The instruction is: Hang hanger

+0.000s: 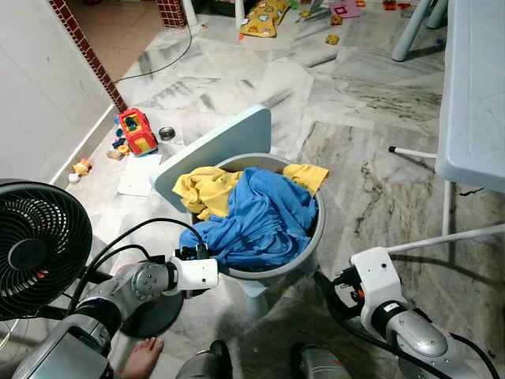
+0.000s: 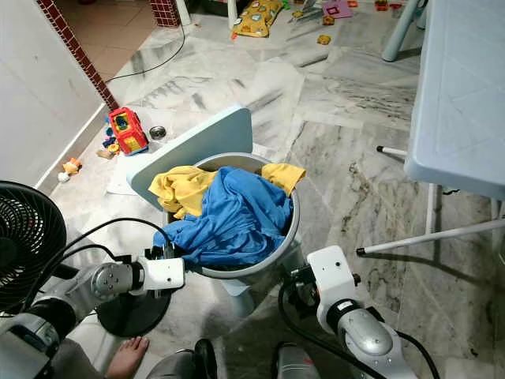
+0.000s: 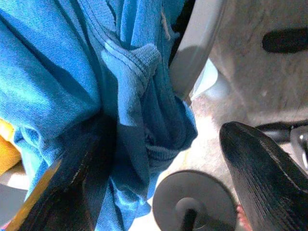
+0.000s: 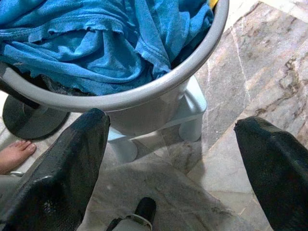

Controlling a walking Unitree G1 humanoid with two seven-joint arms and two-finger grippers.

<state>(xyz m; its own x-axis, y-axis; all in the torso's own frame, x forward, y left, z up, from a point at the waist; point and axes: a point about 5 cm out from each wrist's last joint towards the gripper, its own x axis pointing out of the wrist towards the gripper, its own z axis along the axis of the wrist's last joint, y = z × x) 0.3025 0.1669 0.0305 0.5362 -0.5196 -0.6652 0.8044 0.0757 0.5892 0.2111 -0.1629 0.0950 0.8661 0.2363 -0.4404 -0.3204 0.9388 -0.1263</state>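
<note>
A grey round basket [image 1: 309, 251] stands on a pale blue stool [image 1: 217, 146], heaped with a blue garment [image 1: 260, 221] and a yellow garment [image 1: 207, 189]. My left gripper [image 1: 193, 253] is at the basket's near-left rim, where a fold of the blue garment [image 3: 134, 96] hangs over the edge. It is open: one finger [image 3: 72, 192] lies against the cloth and the other stands well apart. My right gripper [image 4: 171, 120] is open, low in front of the basket's [image 4: 144, 96] near-right side, with nothing in it.
A black fan [image 1: 35, 245] with a round base [image 1: 146, 316] stands close on the left, beside a person's bare foot [image 1: 142, 357]. A white folding table [image 1: 473, 87] is on the right. Toys [image 1: 136, 130] lie by the left wall and farther back on the marble floor.
</note>
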